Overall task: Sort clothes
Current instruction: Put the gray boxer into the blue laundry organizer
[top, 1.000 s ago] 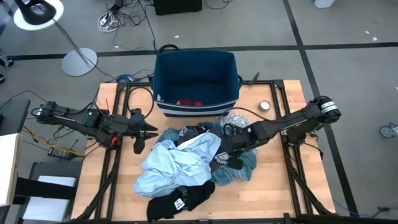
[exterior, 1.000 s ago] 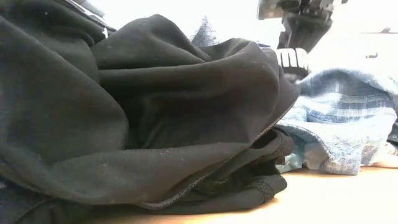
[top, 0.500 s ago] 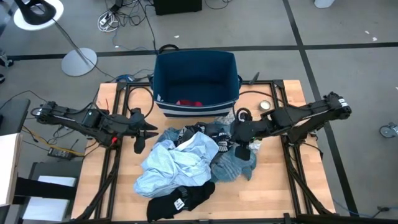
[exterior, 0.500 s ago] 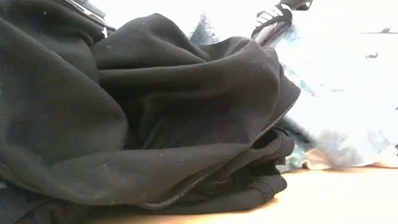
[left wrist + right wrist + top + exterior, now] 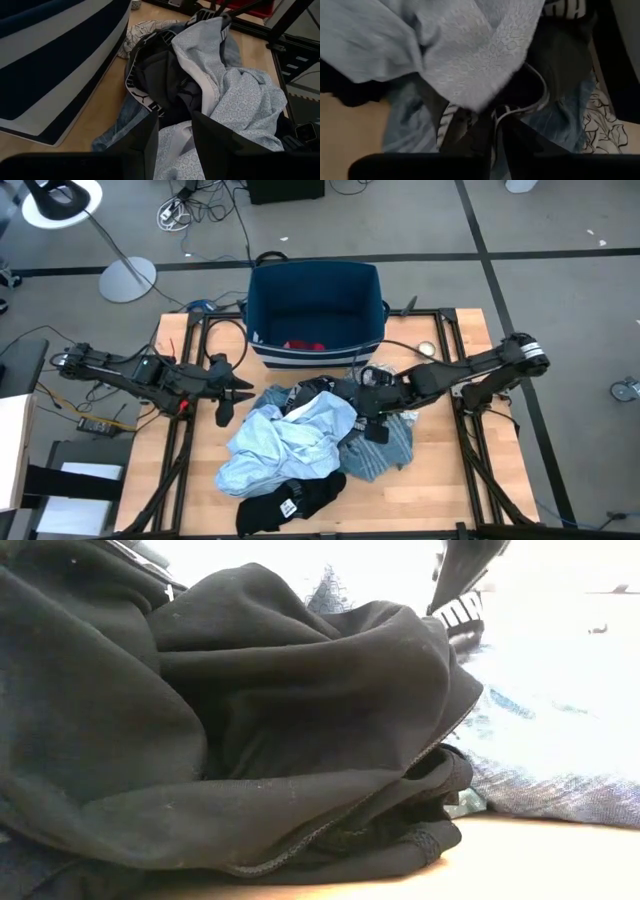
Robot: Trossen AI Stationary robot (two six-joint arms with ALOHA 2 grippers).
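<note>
Where right gripper (image 5: 368,412) reaches: clothes (image 5: 300,435) beneath.

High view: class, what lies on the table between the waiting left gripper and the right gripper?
In the high view, the light blue shirt lies rumpled between the left gripper and the right gripper, with a black piece at its upper edge.

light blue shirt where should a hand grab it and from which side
Probably the raised fold at the top of the light blue shirt, coming straight down from above. It lies crumpled over the other clothes with ridges standing up, so a bunched ridge likely pinches more easily than a flat edge. The left hand waits beside it.
</note>
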